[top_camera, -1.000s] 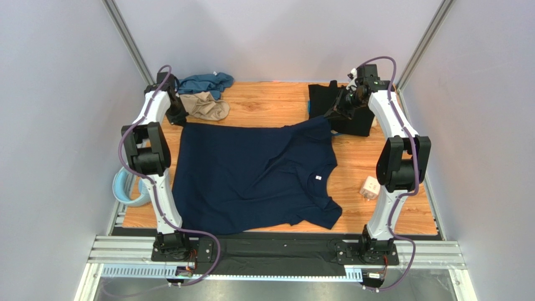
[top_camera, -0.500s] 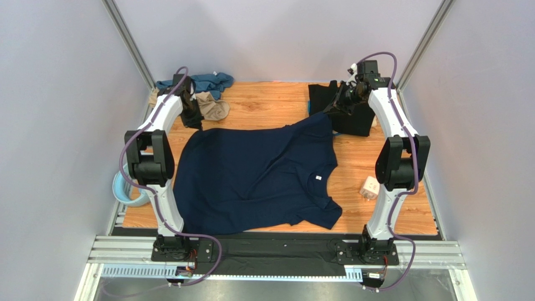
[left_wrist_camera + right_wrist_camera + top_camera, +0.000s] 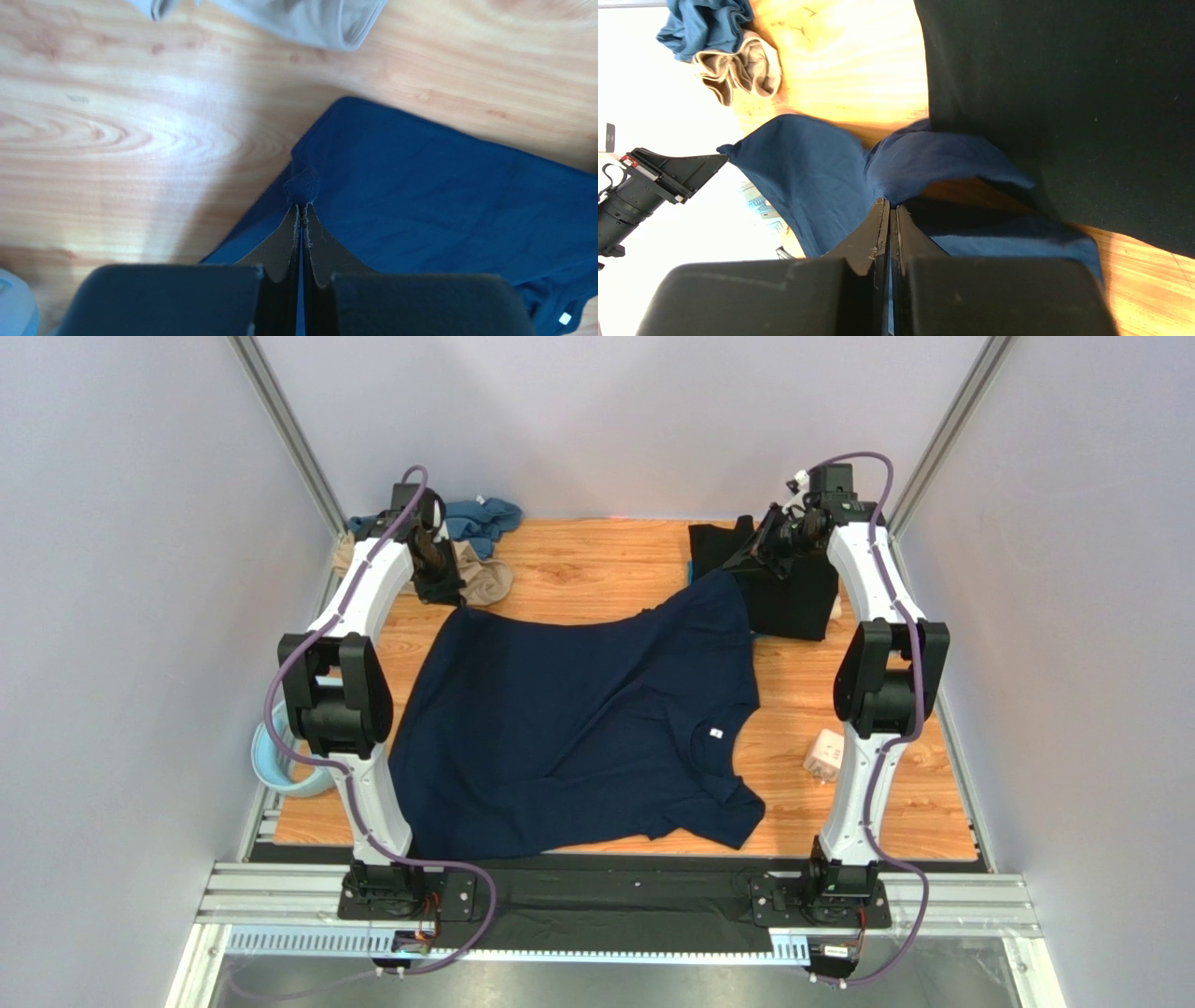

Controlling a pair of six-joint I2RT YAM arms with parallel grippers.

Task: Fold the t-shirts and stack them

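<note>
Risk, slip: We judge the pinches to be the weak point. Each takes only a small tuck of cloth, so an uneven pull could draw one corner free.
Risk, snag: The right-hand corner hangs over the black t-shirt [image 3: 793, 602], and the tan t-shirt [image 3: 485, 583] lies just beside the left-hand corner. A low drag could carry either along.
Risk, crease: Diagonal folds cross the body and could get folded in.
Left arm: Reaches to the far left of the counter [image 3: 603, 567], wrist turned down.
Left fingers [image 3: 284, 241]: Clenched on the far-left corner of the navy t-shirt [image 3: 589, 721].
Right arm: Reaches to the far right, wrist raised above the black t-shirt.
Right fingers [image 3: 868, 238]: Clenched on the far-right corner, which is lifted so that the cloth drapes below.
Navy t-shirt: Spread over mid-counter, collar toward the near right, far edge held at both ends.
Other shirts: The teal t-shirt [image 3: 484, 515] is bunched with the tan at the far left.
</note>
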